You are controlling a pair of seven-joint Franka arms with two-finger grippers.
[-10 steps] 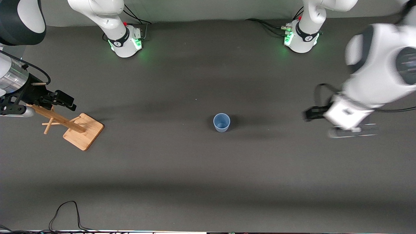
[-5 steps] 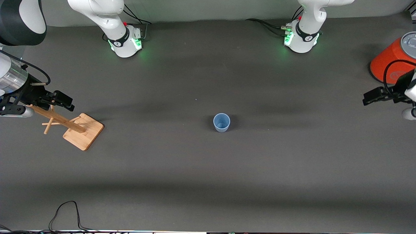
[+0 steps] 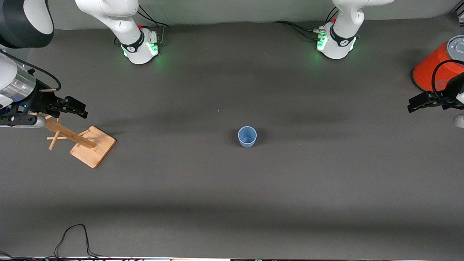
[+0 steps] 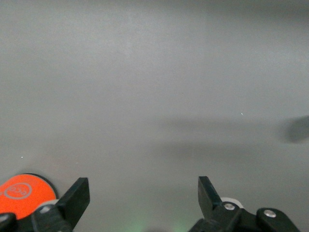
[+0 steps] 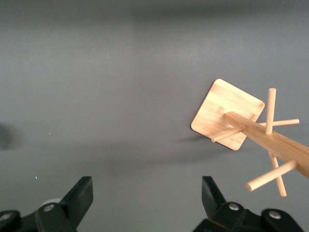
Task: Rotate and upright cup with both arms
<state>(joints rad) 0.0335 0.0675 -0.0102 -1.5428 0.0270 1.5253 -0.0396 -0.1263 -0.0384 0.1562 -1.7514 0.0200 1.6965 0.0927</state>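
Observation:
The cup (image 3: 247, 136), small and pale blue, stands upright with its mouth up in the middle of the table, with nothing touching it. My left gripper (image 3: 411, 104) hangs open and empty over the table at the left arm's end, beside the orange can (image 3: 433, 69). In the left wrist view the left gripper (image 4: 143, 191) has bare table between its fingers, and the orange can (image 4: 21, 193) shows at one corner. My right gripper (image 3: 82, 108) is open and empty over the wooden rack (image 3: 78, 139). The right wrist view shows the right gripper (image 5: 145, 193) wide apart. The cup is in neither wrist view.
The wooden rack (image 5: 231, 116) with pegs on a square base stands at the right arm's end of the table. The orange can has a grey lid (image 3: 457, 45). A black cable (image 3: 72, 235) lies at the table edge nearest the front camera.
The left arm has swung away from near the cup to the left arm's end of the table, uncovering the orange can. The right gripper has shifted slightly over the rack. The cup has not moved.

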